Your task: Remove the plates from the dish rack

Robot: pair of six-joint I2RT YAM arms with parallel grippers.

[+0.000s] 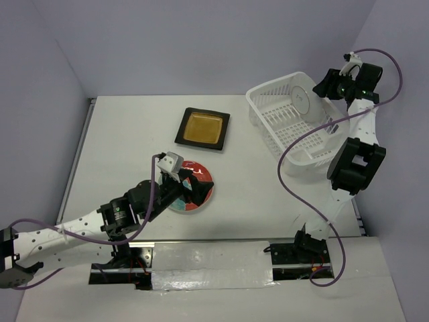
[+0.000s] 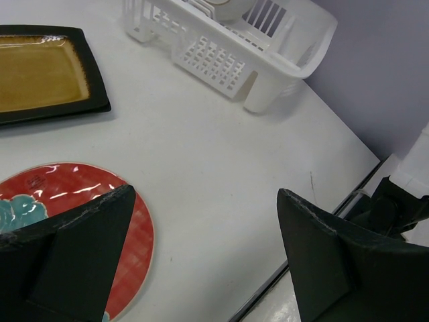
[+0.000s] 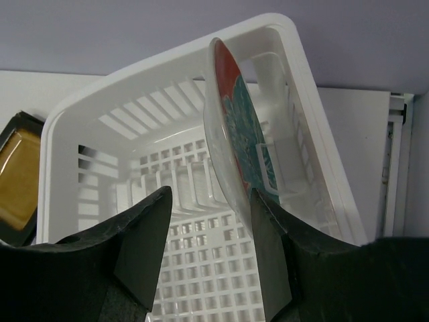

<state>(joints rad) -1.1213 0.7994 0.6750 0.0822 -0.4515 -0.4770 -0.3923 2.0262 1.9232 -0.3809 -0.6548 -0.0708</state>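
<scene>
Inside the dish rack (image 3: 201, 268) one round plate (image 3: 231, 114) stood waiting, the right gripper (image 3: 209, 194) with jaws apart astride it. Left of the rack, an amber plate (image 1: 203, 129) and a red plate (image 2: 60, 181) lay unloaded on the counter (image 1: 134, 134), the left gripper (image 2: 206, 191) with jaws wide.

I am seeing no text, label or number I can read; a small dark mark (image 2: 37, 180) on the red plate (image 2: 80, 201) is too blurred.
</scene>
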